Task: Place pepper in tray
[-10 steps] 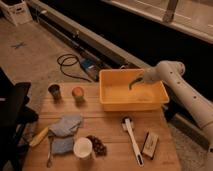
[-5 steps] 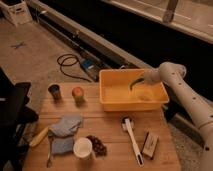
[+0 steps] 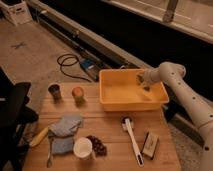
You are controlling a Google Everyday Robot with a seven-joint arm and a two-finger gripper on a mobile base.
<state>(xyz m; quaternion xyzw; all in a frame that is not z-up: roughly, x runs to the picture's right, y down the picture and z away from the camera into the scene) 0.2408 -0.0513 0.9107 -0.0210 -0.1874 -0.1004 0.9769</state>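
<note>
Wooden table [image 3: 107, 137] in a dim room, yellow tray [image 3: 131, 91] sat at its far edge.

From my remote seat I saw the arm reach in from the right, with the tool [image 3: 144, 82] hanging over the right part of the tray, inside the rim line. Couldn't tell how its fingers stood, and I couldn't make out the pepper either. Corn [image 3: 39, 136], cloths [image 3: 65, 125], a white cup [image 3: 83, 148] and a brush [image 3: 132, 140] lay nearer me.

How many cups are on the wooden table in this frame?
3. A dark cup and an orange cup stand at the back left, a white cup near the front beside the grapes. None seem hidden. The tool is over the tray.
</note>
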